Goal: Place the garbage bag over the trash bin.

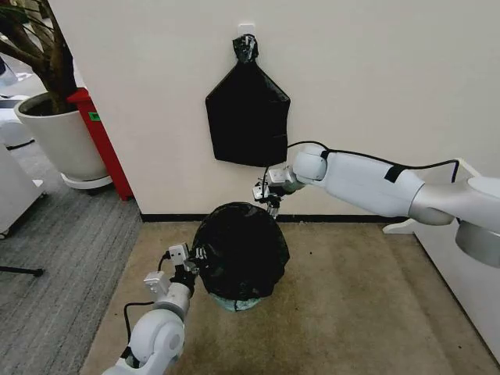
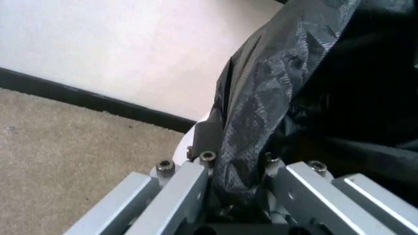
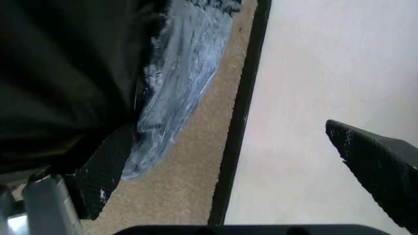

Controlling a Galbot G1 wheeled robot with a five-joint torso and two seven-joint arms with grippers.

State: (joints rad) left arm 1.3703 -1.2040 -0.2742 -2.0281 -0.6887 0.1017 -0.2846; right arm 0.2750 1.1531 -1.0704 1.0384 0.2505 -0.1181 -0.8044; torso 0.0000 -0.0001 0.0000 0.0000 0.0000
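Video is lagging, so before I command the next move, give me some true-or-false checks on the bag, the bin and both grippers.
1. The garbage bag is draped over the top of the trash bin. True.
2. The left gripper has its jaws open, clear of the bag. False: they are shut on the bag's edge.
3. The right gripper is clamped on the bag. False: its jaws stand open at the bag's wall side.
4. A black bundle hangs on the wall behind the bin. True.
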